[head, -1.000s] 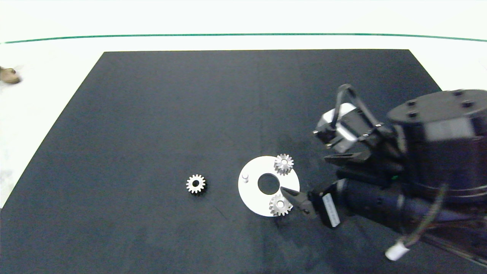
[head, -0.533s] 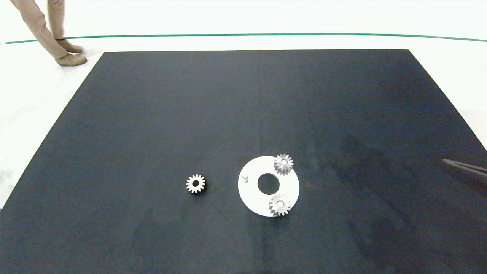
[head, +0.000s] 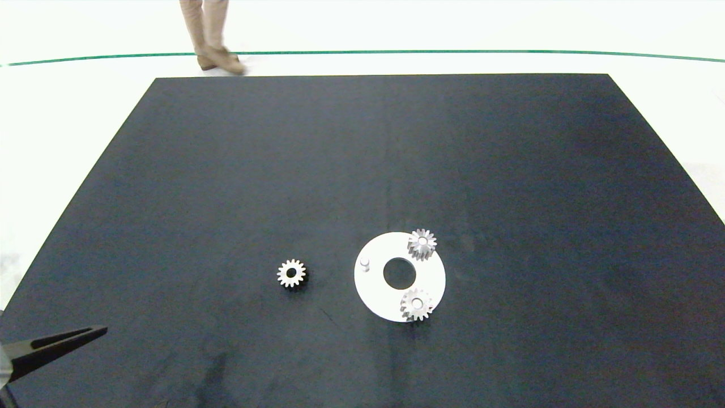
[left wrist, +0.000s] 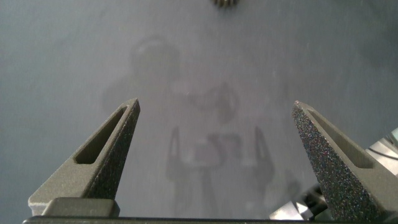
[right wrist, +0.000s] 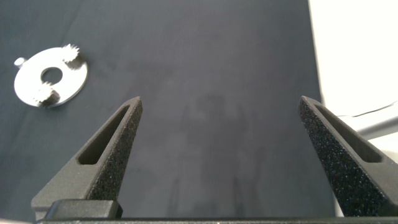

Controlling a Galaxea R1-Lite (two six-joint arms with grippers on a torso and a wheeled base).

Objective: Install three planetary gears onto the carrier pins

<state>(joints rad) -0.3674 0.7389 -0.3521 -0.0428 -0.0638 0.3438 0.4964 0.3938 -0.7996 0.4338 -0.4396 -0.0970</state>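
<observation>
A flat white disc lies on the black mat, right of centre and toward the front. Two planetary gears sit on carrier pins: one at the disc's far right, one at its near right. The left pin stands bare. The third gear lies flat on the mat, left of the disc. My left gripper is open and empty over the mat's front left; one finger shows in the head view, and the loose gear lies ahead of it. My right gripper is open, empty, far from the disc.
The black mat covers the table, with white floor around it and a green line beyond. A person's legs stand at the far edge, left of centre. The mat's right edge shows in the right wrist view.
My right arm has pulled away from the disc and left the head view to the right. A left gripper finger has come in at the front left. The person has walked rightward.
</observation>
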